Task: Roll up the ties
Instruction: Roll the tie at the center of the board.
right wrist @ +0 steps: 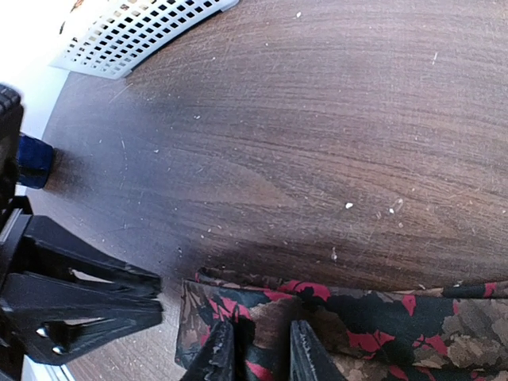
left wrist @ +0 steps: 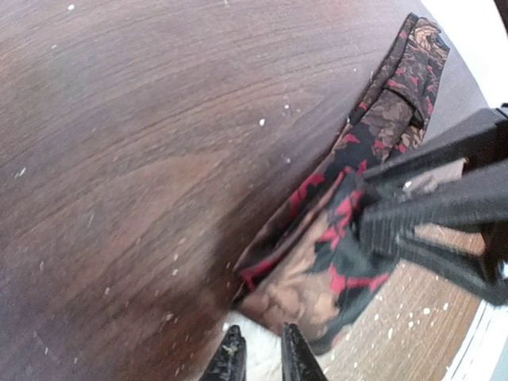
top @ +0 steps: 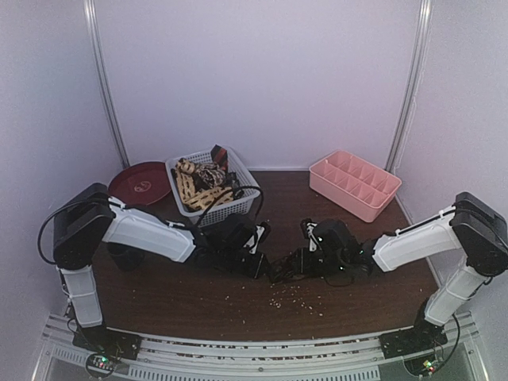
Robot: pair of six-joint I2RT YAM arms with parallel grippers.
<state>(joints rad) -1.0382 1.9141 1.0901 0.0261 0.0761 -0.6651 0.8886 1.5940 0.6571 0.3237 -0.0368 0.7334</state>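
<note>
Right jaw narrows around tie

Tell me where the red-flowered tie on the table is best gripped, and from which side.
Probably the bunched end of the tie, where the fabric looks doubled and stands thicker than the flat strip. Come from above across its width, one finger on each long edge; the rest lies flat on the table, offering no lip.

A robot lab booth: white walls enclose a wooden table, with arms bolted to a rail at 6 o'clock.
</note>
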